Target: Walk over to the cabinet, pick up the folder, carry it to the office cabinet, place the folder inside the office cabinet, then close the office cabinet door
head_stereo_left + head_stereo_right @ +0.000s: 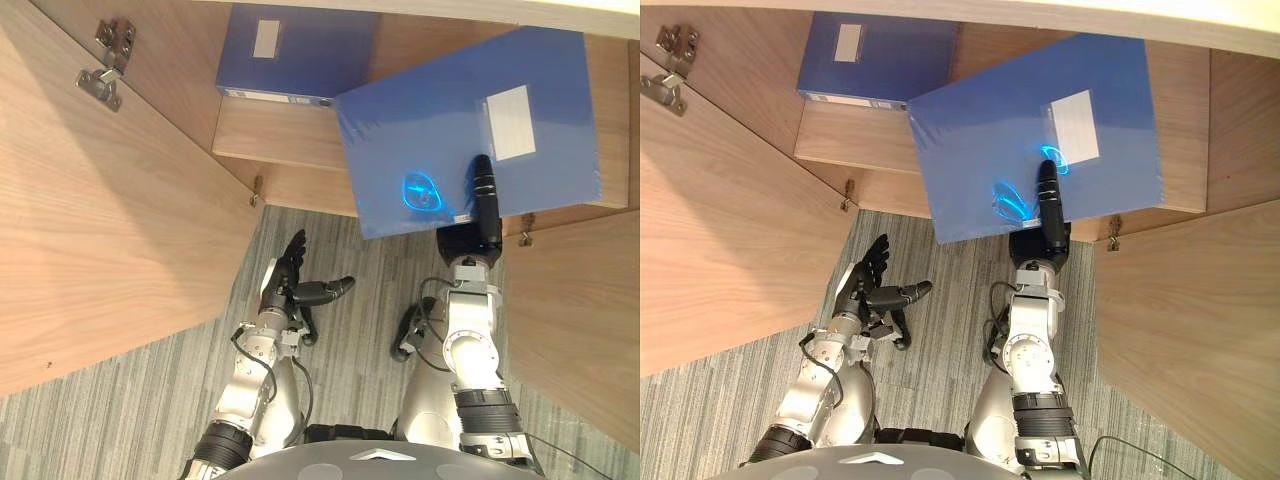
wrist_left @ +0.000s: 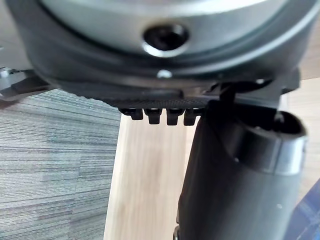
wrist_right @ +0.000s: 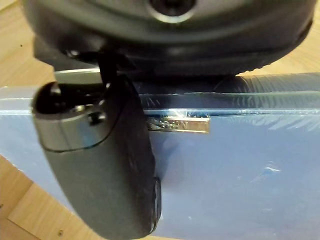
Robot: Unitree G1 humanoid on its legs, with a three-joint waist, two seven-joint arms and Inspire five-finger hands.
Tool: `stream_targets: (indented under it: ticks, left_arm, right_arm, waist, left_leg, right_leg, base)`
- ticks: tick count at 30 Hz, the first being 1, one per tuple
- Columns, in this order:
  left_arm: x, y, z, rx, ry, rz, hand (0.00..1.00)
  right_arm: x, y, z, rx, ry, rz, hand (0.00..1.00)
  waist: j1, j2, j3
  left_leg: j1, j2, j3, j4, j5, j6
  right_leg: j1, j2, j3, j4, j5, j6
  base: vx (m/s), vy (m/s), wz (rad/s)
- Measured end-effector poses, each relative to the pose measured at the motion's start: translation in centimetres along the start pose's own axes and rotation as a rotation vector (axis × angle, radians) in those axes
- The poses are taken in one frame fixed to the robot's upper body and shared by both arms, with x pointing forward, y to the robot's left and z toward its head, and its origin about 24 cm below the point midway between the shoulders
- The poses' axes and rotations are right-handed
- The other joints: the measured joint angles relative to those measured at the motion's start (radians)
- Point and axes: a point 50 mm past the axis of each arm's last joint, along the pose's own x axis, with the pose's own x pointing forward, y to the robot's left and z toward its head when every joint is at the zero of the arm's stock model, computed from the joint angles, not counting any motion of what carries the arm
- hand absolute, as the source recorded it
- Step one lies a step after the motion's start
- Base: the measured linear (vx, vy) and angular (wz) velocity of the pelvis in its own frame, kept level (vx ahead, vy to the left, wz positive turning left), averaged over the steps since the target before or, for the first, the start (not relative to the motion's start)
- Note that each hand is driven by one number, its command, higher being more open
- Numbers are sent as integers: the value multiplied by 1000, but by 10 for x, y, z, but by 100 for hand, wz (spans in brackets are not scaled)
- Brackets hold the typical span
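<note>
**Step in hand:** placing. You had the folder (image 1: pixel 440 130) at the mouth of the office cabinet (image 1: pixel 270 140), not yet set down.

**Right hand** (image 1: pixel 478 235): its thumb was clamped on the folder's top cover. The fingers beneath were hidden, but the grip read as a pinch.

**Left hand** (image 1: pixel 290 280): idle and low over the carpet (image 1: pixel 150 400), fingers straight and holding nothing.

**Folder:** tilted, its far part over the shelf and its near corner hanging out above the carpet.

**Cabinet contents:** one other blue folder (image 1: pixel 290 55) lay flat at the back left of the shelf, beside the incoming one.

**Doors:** the left door (image 1: pixel 110 220) and right door (image 1: pixel 570 320) both stood wide open.

**Next move, as judged:** you would need to push the folder forward, level it onto the bare shelf to the right, and let go. The doors would then remain to be swung shut.
</note>
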Motion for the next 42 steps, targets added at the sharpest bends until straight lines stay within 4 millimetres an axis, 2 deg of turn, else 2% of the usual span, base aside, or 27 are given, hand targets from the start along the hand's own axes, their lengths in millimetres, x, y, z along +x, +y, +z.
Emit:
stream_targets:
  ticks: [6, 14, 20, 26, 29, 30, 33, 38, 42]
  left_arm:
    - [-1, -5, -1, 12, 6, -27, 100]
    - [-4, -8, -5, 72, 19, -71, 100]
    - [-4, -20, -4, 99, 14, -139, 100]
    - [-7, -28, -7, 121, 26, -210, 100]
    - [-9, -28, -10, 141, 39, -237, 100]
    - [-10, -29, -13, 144, 51, -247, 100]
    - [-13, -29, -21, 137, 84, -260, 100]
    - [-16, -32, -29, 138, 120, -286, 100]
    - [-18, -35, -30, 138, 125, -302, 100]
  right_arm:
    - [5, -3, 11, 46, -67, -38, 0]
    - [13, 2, 14, 97, -91, -42, 0]
    - [28, 9, 39, 137, -202, -38, 0]
    - [44, 25, 66, 182, -308, 0, 0]
    - [52, 36, 75, 201, -353, 31, 0]
    - [56, 42, 78, 199, -357, 49, 0]
    - [64, 59, 81, 220, -365, 95, 0]
    - [74, 72, 82, 238, -373, 108, 0]
    - [77, 79, 89, 240, -386, 119, 0]
  waist:
    - [1, 0, -1]
    - [1, 0, -3]
    - [-3, 5, -8]
    - [-16, 27, -62]
    - [-22, 30, -65]
    - [-21, 40, -71]
    - [-20, 57, -82]
    - [-15, 78, -95]
    - [-2, 84, -100]
  left_leg:
    - [0, -2, 4, -7, 9, -5]
    - [11, 0, 19, -34, 39, -11]
    - [36, 15, 42, -31, 38, -13]
    - [41, 12, 60, -42, 43, -16]
    - [64, -5, 77, -63, 57, -16]
    - [65, -5, 78, -68, 60, -20]
    - [68, -12, 77, -86, 71, -19]
    - [67, -17, 92, -112, 92, -17]
    - [54, -16, 95, -118, 101, -18]
  right_leg:
    - [1, 4, 6, -12, -2, -2]
    - [-13, 15, 24, -11, -6, -11]
    - [-19, 31, 52, -3, -6, -11]
    - [-42, 28, 71, 7, -8, -16]
    - [-43, 12, 85, 17, -11, -21]
    - [-43, 12, 85, 18, -12, -23]
    - [-44, 8, 83, 18, -15, -27]
    - [-53, -7, 79, 18, -16, -30]
    - [-67, -7, 78, 18, -15, -31]
  base:
    - [-55, -3, 0]
    - [-30, -36, -3]
    - [-21, -10, -12]
    - [-3, -4, -4]
    - [-4, -41, 0]
    - [-15, -50, 6]
    - [-26, -49, 6]
    - [-19, -39, 12]
    - [0, -8, 2]
